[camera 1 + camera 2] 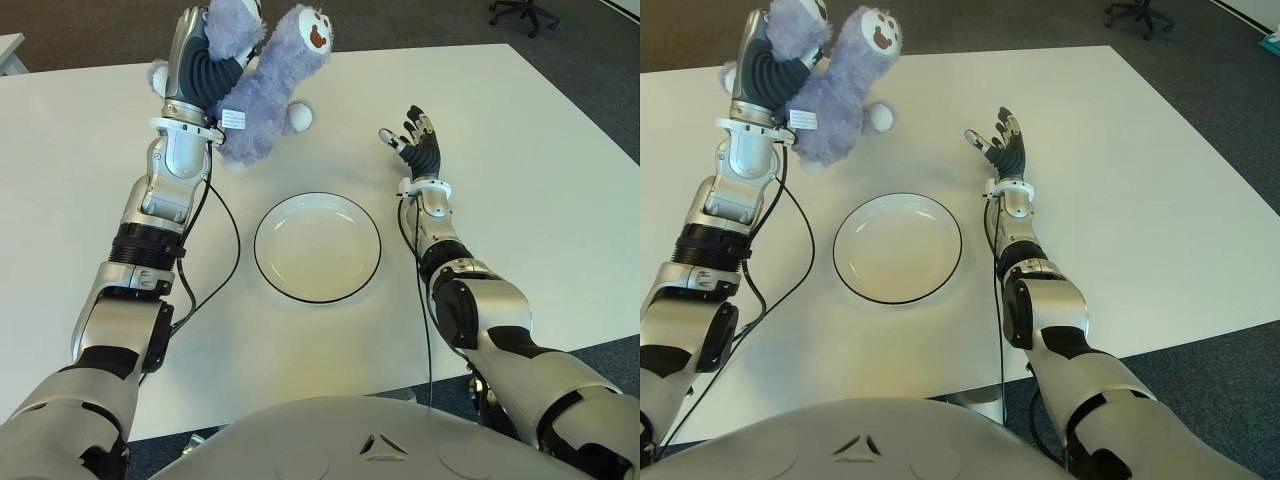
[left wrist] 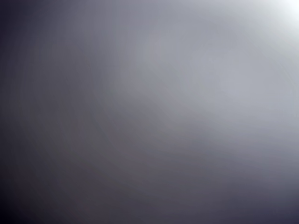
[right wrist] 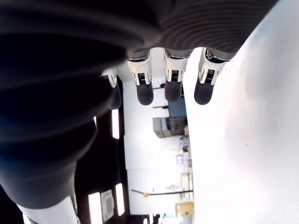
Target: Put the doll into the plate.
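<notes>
A fuzzy purple doll [image 1: 268, 85] with white foot soles and a white tag hangs in the air over the far left of the table, tilted, behind and to the left of the plate. My left hand [image 1: 208, 62] is shut on one of its legs and holds it up. The white plate [image 1: 317, 247] with a dark rim lies empty at the table's middle. My right hand [image 1: 416, 137] shows to the right of the plate, fingers spread and holding nothing. The left wrist view is filled by a grey blur.
The white table [image 1: 520, 180] spreads wide around the plate. A black cable [image 1: 228, 225] loops from my left arm beside the plate's left rim. An office chair base [image 1: 523, 12] stands on the dark floor beyond the far right corner.
</notes>
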